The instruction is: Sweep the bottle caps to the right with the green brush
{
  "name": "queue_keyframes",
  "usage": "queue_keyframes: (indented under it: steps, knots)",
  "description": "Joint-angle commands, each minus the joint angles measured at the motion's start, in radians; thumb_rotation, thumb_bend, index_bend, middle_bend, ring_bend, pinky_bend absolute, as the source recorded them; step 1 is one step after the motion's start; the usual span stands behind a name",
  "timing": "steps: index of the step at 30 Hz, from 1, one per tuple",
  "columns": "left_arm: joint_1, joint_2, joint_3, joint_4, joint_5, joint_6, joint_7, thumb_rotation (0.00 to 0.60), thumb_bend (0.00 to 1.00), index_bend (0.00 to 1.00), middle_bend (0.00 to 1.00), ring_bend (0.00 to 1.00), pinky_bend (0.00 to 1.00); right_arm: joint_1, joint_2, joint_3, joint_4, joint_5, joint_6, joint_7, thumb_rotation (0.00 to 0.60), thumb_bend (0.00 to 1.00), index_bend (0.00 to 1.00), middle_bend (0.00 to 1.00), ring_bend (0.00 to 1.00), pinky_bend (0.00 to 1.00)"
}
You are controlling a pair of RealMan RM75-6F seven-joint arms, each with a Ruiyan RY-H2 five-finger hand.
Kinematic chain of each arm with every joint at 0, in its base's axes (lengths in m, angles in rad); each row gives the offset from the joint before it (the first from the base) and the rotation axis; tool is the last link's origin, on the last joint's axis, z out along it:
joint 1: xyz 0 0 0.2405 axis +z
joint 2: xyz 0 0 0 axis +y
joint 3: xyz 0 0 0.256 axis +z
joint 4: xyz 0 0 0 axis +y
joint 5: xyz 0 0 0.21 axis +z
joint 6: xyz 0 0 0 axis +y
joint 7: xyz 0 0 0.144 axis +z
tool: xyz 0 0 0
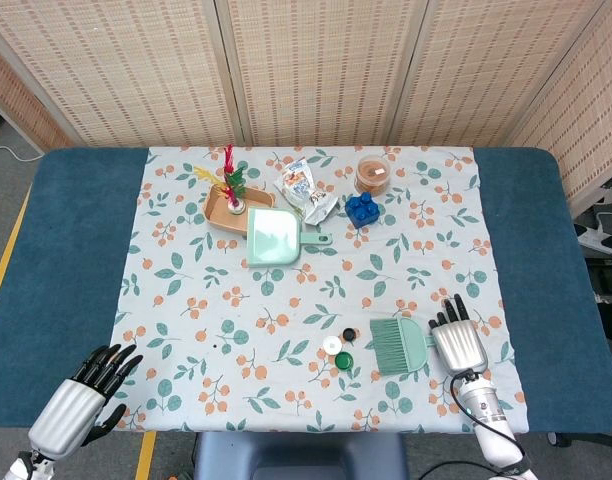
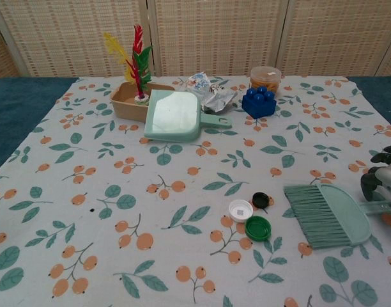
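Observation:
The green brush (image 1: 400, 344) (image 2: 329, 215) lies flat on the patterned cloth at the front right, bristles pointing left. Just left of its bristles lie three bottle caps: a white cap (image 1: 332, 346) (image 2: 241, 210), a black cap (image 1: 349, 335) (image 2: 260, 200) and a green cap (image 1: 344, 361) (image 2: 258, 228). My right hand (image 1: 458, 341) (image 2: 382, 179) is down at the brush handle at the right, fingers apart, holding nothing. My left hand (image 1: 79, 405) hangs open off the table's front left corner, seen only in the head view.
A green dustpan (image 1: 274, 236) (image 2: 175, 116) lies at mid-back beside a tan tray (image 1: 225, 210) with feathers. A crumpled wrapper (image 1: 306, 190), a blue block (image 1: 361, 208) and a round tub (image 1: 372, 172) stand along the back.

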Motion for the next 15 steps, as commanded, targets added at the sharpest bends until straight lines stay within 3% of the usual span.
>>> queue_keyframes:
  steps: [1,8,15]
  knots:
    - [0.000,0.001,-0.001,0.000,-0.001,0.001,-0.001,0.600,0.41,0.00,0.00,0.00,0.09,0.003,-0.005,-0.005,0.002,0.007,0.002,-0.009,0.600,0.27,0.45,0.33,0.11,0.00]
    - [0.006,0.005,0.002,-0.001,0.002,0.013,-0.002,0.600,0.41,0.00,0.00,0.00,0.09,0.008,-0.014,-0.013,0.007,0.019,0.009,-0.011,0.600,0.29,0.49,0.36,0.14,0.00]
    - [0.004,0.005,-0.001,-0.002,-0.001,0.010,-0.007,0.600,0.41,0.00,0.00,0.00,0.09,0.011,-0.013,-0.020,0.008,0.040,0.005,-0.008,0.600,0.39,0.62,0.51,0.29,0.00]
